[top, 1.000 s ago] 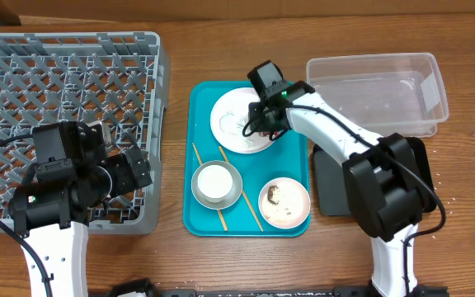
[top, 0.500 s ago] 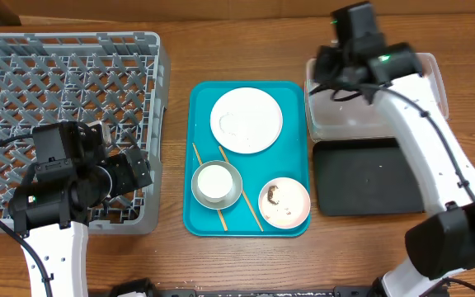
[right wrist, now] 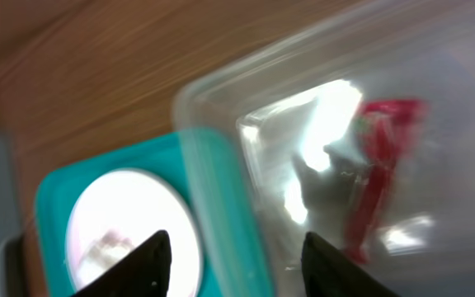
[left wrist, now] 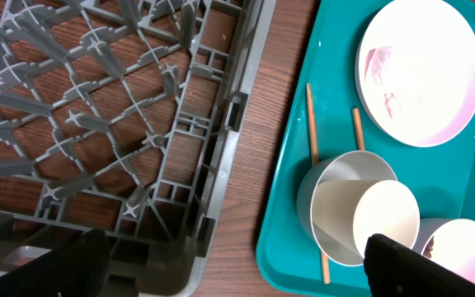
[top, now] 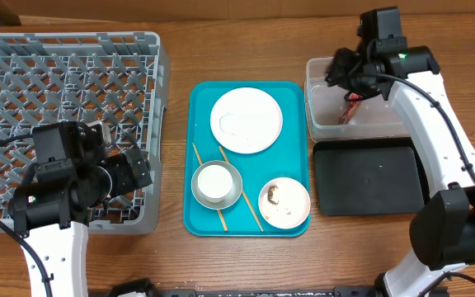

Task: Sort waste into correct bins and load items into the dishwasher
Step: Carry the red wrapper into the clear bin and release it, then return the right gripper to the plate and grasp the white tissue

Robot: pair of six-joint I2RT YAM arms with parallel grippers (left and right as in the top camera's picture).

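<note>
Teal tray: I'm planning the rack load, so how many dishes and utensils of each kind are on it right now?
Plate: 1
Bowls: 2, the grey metal bowl and the small white bowl
Cup, sitting inside the metal bowl: 1
Chopsticks: 2
Total: 6

I see a teal tray [top: 195,124] flat on the wood bench [top: 246,264], approx centre L-R, long sides running front-to-back, ends inside both bench edges.
</note>
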